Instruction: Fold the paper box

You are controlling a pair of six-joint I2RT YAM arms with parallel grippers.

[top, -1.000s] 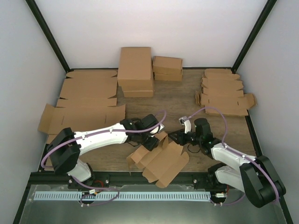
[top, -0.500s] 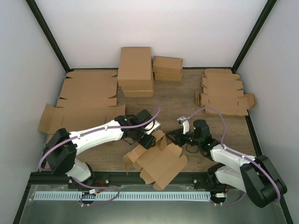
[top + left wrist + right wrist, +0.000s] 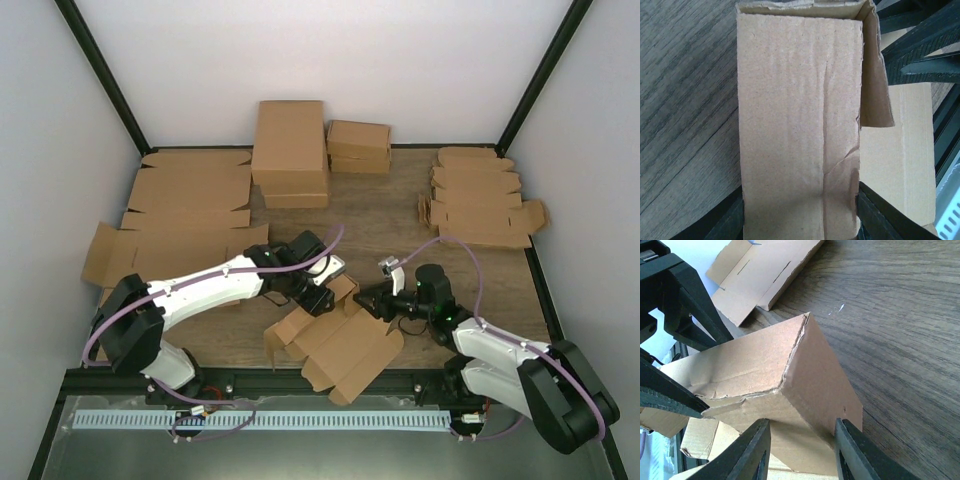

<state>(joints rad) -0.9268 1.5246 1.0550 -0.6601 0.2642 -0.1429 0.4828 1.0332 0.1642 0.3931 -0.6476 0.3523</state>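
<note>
Clasping half-folded paper box (image 3: pixel 795 125): left gripper (image 3: pixel 801 219)

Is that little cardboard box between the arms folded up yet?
Half folded: one panel of the box stands up with a creased corner; its other flaps lie spread flat.

L arm stretched fwd and to the right, wrist bent down; L gripper (image 3: pixel 323 293) has fingers (image 3: pixel 725 222) pressed on both sides of the paper box (image 3: pixel 800 125). R arm reaches left, R gripper (image 3: pixel 367 299) low, fingers apart astride the box end; grip unclear.
</note>
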